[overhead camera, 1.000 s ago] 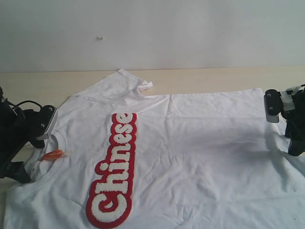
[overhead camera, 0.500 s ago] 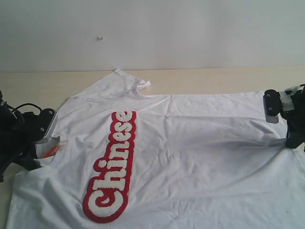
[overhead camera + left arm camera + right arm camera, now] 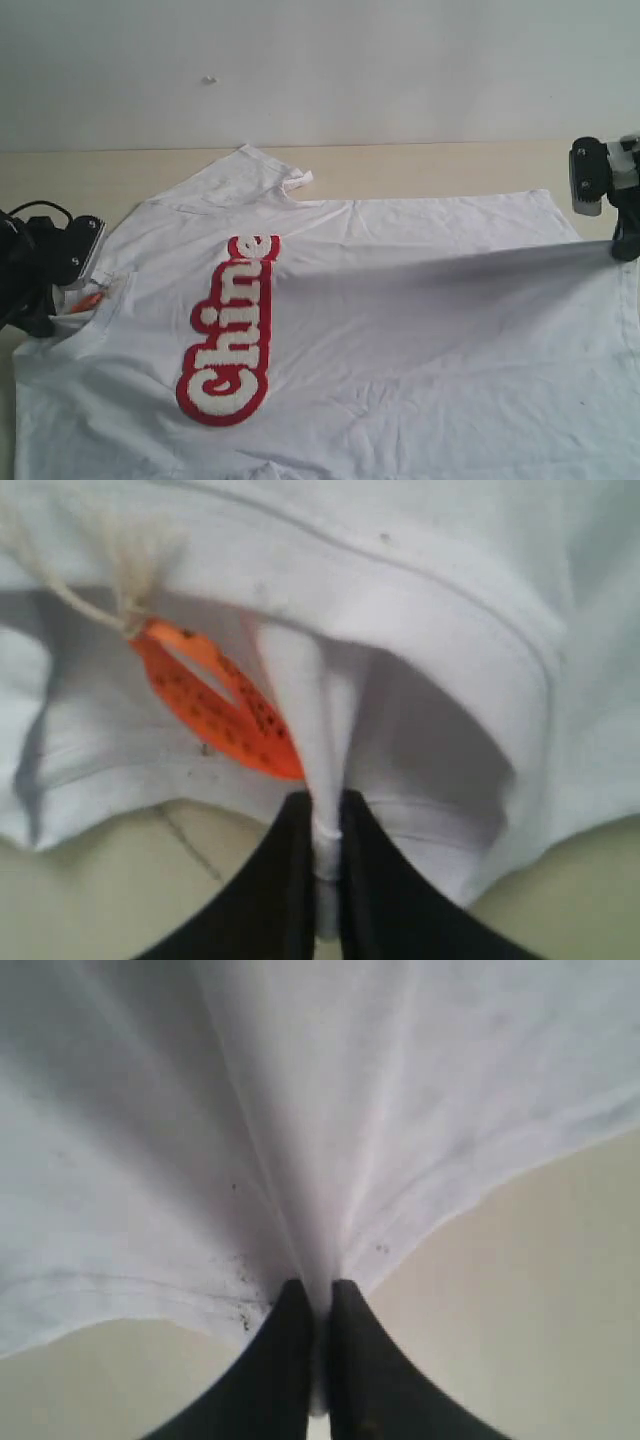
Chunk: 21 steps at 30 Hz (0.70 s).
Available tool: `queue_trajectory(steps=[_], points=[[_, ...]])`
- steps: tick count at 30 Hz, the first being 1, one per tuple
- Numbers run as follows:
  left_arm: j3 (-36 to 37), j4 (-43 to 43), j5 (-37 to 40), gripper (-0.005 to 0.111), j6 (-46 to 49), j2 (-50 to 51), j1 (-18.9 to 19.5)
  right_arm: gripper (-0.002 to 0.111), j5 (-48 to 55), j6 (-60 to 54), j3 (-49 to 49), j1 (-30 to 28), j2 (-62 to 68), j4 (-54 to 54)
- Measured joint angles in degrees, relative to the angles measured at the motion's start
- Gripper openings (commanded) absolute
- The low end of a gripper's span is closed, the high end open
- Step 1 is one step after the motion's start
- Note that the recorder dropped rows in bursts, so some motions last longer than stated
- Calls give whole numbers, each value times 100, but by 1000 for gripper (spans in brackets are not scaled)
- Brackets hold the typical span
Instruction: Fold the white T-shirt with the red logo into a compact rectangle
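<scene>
The white T-shirt (image 3: 400, 330) lies spread across the table, collar to the left. Its red logo (image 3: 228, 335) runs down the chest, and a raised fold hides the far letters. My left gripper (image 3: 62, 288) is shut on the ribbed collar (image 3: 330, 750), beside the small orange tag (image 3: 220, 705). My right gripper (image 3: 622, 250) is shut on the bottom hem (image 3: 320, 1250) and holds it lifted, so a taut ridge of cloth runs from it across the shirt.
The light wooden table (image 3: 430, 165) shows bare behind the shirt, with a pale wall (image 3: 320, 70) beyond it. One sleeve (image 3: 255, 175) lies flat at the back left.
Both grippers have closed on the cloth. The right gripper rose, pulling the hem up and tightening a ridge that now hides the logo's far letters. The shirt slid slightly left.
</scene>
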Motion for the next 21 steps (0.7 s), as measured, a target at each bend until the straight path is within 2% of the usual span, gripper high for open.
queue_trajectory(steps=[9,21], points=[[-6,354,-258,0,-560,-1069,0,0,-31,0,0,0,-759,318],[-6,2529,-499,0,-3816,-2523,0,0,-120,492,0,23,-1893,870]])
